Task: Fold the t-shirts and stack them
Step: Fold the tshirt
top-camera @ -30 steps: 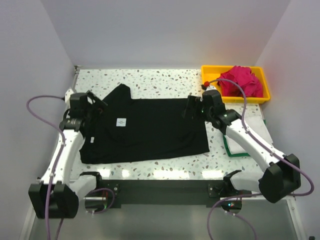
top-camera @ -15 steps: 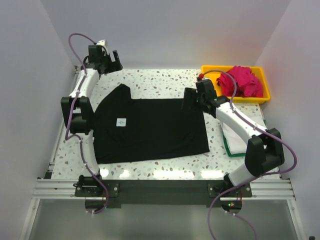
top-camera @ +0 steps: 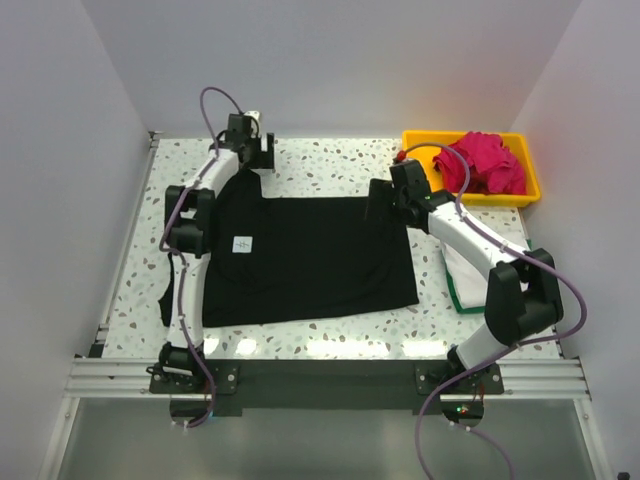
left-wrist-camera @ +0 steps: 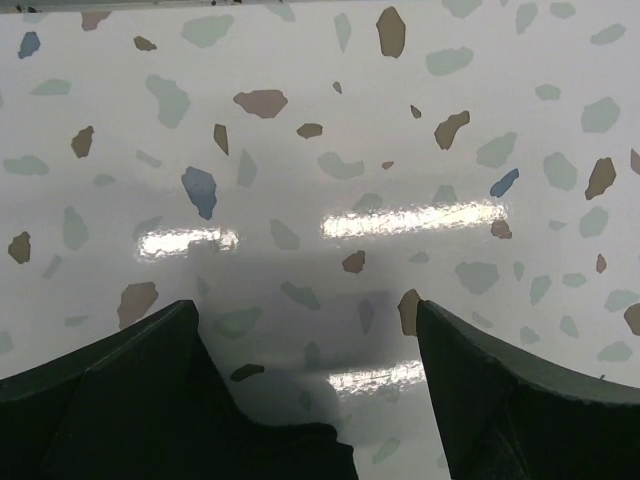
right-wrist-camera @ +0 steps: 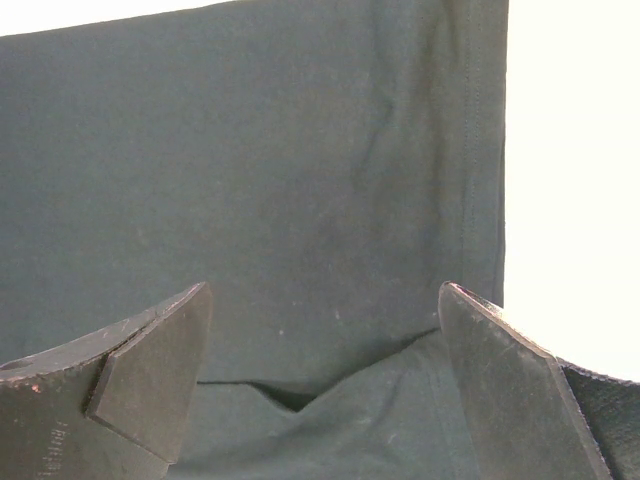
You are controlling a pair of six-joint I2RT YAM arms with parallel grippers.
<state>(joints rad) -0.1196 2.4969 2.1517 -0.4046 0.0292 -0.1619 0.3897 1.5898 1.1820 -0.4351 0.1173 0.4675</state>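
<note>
The black t-shirt (top-camera: 300, 260) lies flat on the bench (top-camera: 330, 165). Left fingers (left-wrist-camera: 110, 400) stand wide just beyond its far sleeve; right fingers (right-wrist-camera: 130, 380) stand wide above its far hem corner. Expect soft, light, limp cloth: pinch edges or corners.

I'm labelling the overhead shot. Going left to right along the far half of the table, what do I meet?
left gripper → right gripper → yellow tray with the magenta t-shirt in it. The black t-shirt spreads too wide to place, so it is left out.
</note>
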